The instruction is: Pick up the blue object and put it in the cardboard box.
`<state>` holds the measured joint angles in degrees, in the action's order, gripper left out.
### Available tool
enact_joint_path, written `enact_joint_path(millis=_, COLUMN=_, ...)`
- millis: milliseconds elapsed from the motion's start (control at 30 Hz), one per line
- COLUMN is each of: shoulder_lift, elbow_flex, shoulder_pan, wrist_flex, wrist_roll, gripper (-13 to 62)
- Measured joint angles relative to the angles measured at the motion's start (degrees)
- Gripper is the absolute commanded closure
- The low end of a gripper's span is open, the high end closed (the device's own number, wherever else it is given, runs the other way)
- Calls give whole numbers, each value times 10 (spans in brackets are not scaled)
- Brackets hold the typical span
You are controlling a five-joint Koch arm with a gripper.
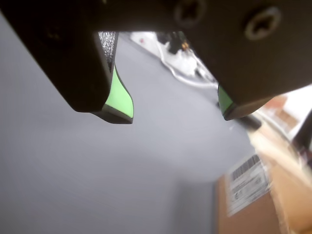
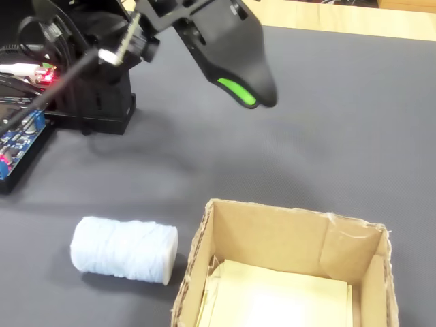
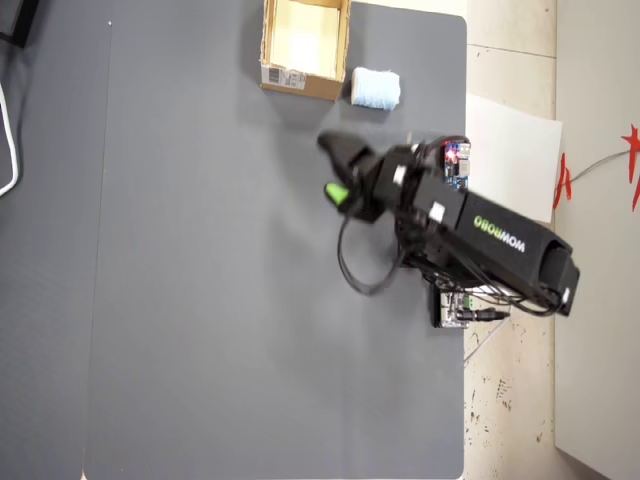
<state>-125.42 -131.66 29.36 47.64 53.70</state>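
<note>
A: Right, where are your fingers sitting at this moment?

B: Well, my gripper (image 1: 178,114) is hanging in the air over the grey mat (image 3: 200,300), and the wrist view is showing my two green-padded fingertips (image 1: 119,100) standing clearly apart, with bare mat showing between them. Nothing is resting between the pads.

A: And the blue object?

B: It is lying on the mat just beside the cardboard box (image 2: 272,225). In the fixed view the blue object (image 2: 125,249) is sitting to the left of the box, a pale roll on its side, with one end close to the box's corner; whether they are touching, I cannot tell. In the overhead view the blue object (image 3: 376,89) is showing to the right of the box (image 3: 303,80), near the mat's far edge.

A: How is your gripper placed against that box?

B: I am hovering well apart from it. In the fixed view my gripper (image 2: 246,95) is floating above and behind the box, tilted down. In the overhead view my gripper (image 3: 336,170) is sitting short of the box and slightly to its right.

A: What is the box looking like?

B: It is standing open, its pale cream inside facing up. A white printed label (image 1: 248,183) is showing on its side in the wrist view, low at the right. Away from the box, a blue circuit board (image 2: 17,139) is sitting by my base.
</note>
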Motion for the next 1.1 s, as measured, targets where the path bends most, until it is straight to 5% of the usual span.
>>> enact_joint_path(millis=567, shoulder_lift=120, elbow_flex=148, shoulder_pan=228, wrist_flex=111, wrist_roll=26, gripper=161)
enact_joint_path(millis=1100, shoulder_lift=185, elbow_flex=107, shoulder_pan=352, wrist_flex=50, wrist_roll=171, gripper=160)
